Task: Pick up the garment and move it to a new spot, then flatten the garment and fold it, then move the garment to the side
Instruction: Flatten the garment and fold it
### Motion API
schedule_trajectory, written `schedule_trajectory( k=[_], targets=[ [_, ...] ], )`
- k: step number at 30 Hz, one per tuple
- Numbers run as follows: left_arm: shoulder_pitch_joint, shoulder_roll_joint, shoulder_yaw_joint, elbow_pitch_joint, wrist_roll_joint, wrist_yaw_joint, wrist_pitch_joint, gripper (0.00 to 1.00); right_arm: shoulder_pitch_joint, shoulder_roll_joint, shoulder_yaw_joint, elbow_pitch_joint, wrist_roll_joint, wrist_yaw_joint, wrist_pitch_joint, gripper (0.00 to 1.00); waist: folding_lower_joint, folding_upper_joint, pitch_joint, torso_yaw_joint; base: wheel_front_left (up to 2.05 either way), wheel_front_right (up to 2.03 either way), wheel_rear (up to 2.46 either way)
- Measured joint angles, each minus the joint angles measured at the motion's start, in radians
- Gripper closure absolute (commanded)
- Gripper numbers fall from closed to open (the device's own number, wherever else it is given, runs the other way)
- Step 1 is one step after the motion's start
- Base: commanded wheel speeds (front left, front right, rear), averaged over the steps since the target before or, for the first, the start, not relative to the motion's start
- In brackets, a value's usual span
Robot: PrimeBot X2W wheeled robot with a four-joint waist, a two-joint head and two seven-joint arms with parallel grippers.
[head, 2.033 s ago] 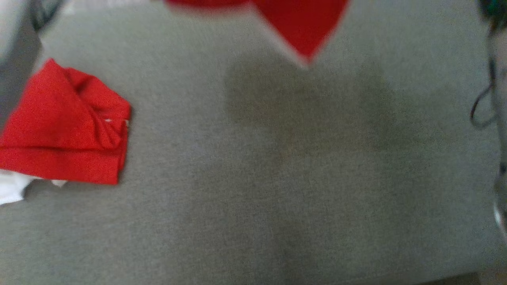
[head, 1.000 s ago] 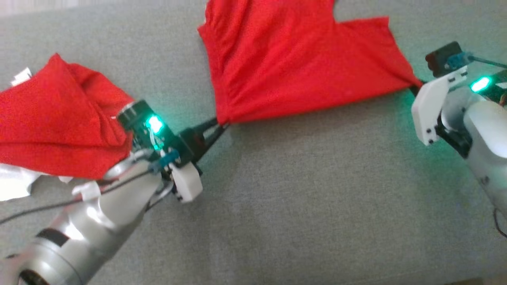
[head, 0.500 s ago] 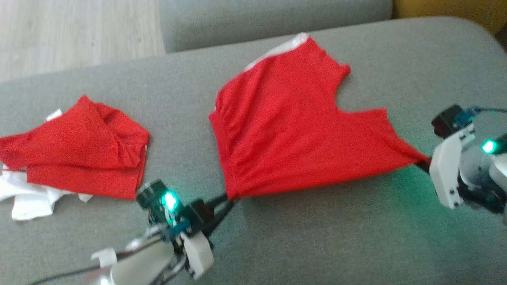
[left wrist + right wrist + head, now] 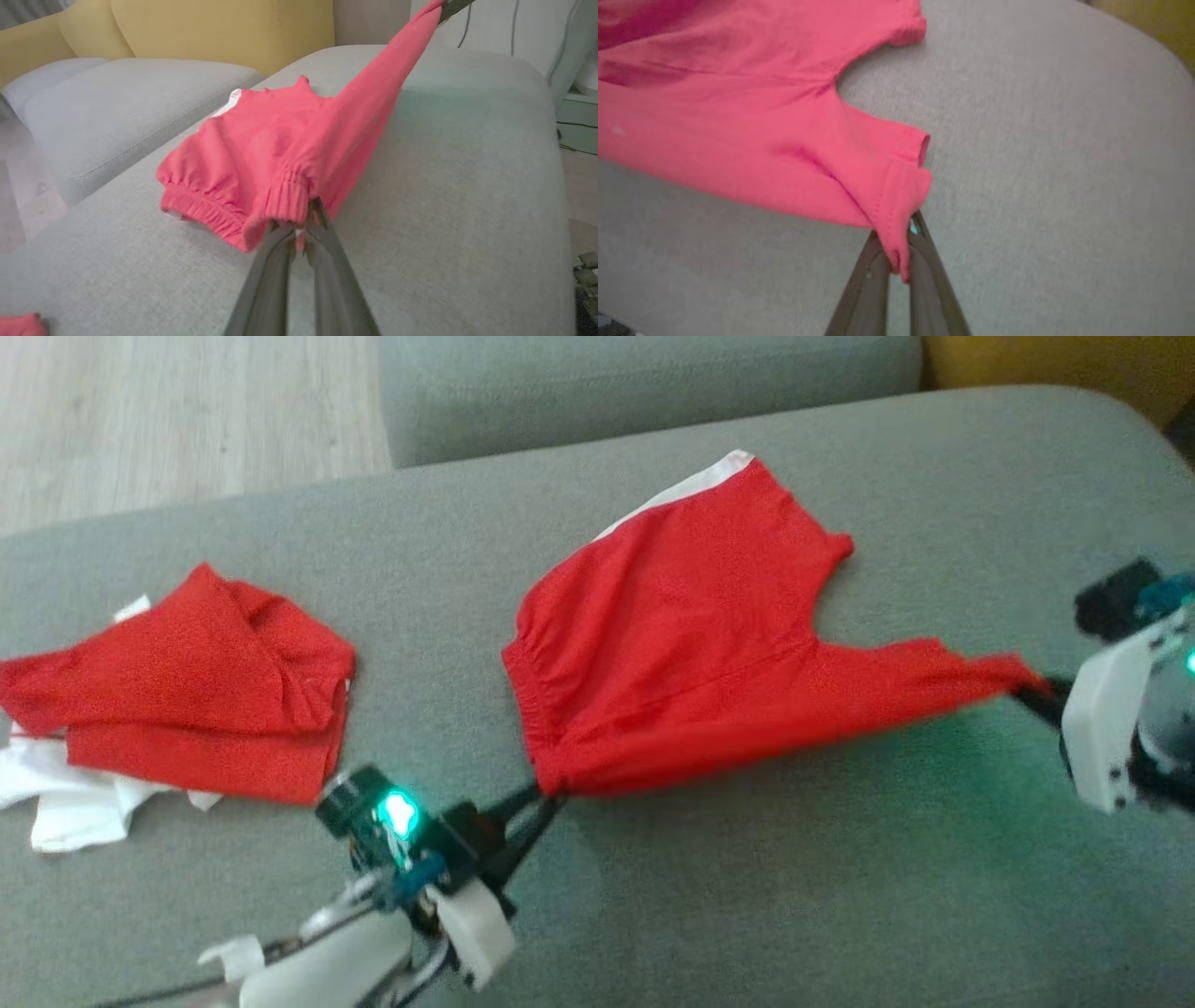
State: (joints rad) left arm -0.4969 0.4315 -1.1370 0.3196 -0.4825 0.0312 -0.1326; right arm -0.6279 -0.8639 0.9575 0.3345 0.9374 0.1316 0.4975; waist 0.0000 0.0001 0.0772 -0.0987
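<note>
Left wrist view has the left gripper [image 4: 303, 224] pinched tight on the elastic waistband corner of the red garment [image 4: 280, 154]. The right gripper [image 4: 903, 242] is clamped on a leg hem the same way. The garment's stretched taut between the two, with its far part lying on the grey sofa cushion [image 4: 747, 896]. Off to the left there's another red pile [image 4: 196, 691] sitting on some white cloth [image 4: 65, 812].

The left arm reaches in from the near edge, left gripper [image 4: 544, 795] pinched tight on the garment [image 4: 672, 644]. The right gripper [image 4: 1032, 689], at the right edge, clamps another corner and seems to be held higher.
</note>
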Motion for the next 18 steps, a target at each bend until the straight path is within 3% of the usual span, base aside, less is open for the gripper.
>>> schedule_trajectory(
  k=[9,18],
  targets=[
    [-0.183,-0.016,0.073,0.011,-0.01,0.024,0.035,1.0,-0.178,0.114,-0.173,0.087,-0.141,0.0,-0.037,1.0,0.0003,0.0,0.132,0.061,0.0,0.0,0.0],
    [-0.329,-0.099,0.083,0.126,-0.006,-0.006,0.033,1.0,-0.346,0.192,-0.202,0.239,-0.263,0.0,-0.042,1.0,0.0003,-0.0001,0.264,0.14,0.0,0.0,0.0]
  ],
)
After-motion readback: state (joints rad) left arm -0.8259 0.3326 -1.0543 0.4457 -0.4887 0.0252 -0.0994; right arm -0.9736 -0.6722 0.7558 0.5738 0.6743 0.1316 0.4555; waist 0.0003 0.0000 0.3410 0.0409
